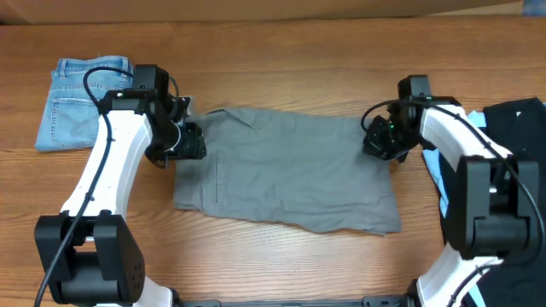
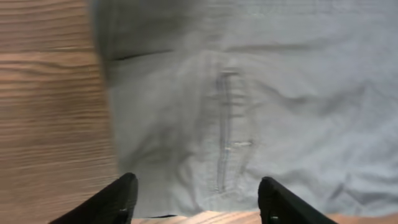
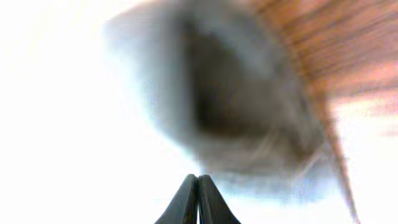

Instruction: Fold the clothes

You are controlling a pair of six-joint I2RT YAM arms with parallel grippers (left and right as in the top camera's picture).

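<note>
Nearest you, the grey-khaki shorts (image 1: 290, 170) lie spread flat across the middle of the worktop (image 1: 281, 264). Your left jaws stand spread wide over their left edge, with a welt pocket (image 2: 224, 130) in the cloth below. Your right jaws are pressed together at the right edge; the blurred wrist view doesn't show whether cloth is pinched. Farther left, folded blue denim shorts (image 1: 81, 102) lie apart.

The right end effector (image 3: 198, 200), fingers pressed together, faces blurred grey cloth (image 3: 249, 155) beside the wooden table (image 3: 360, 68).
</note>
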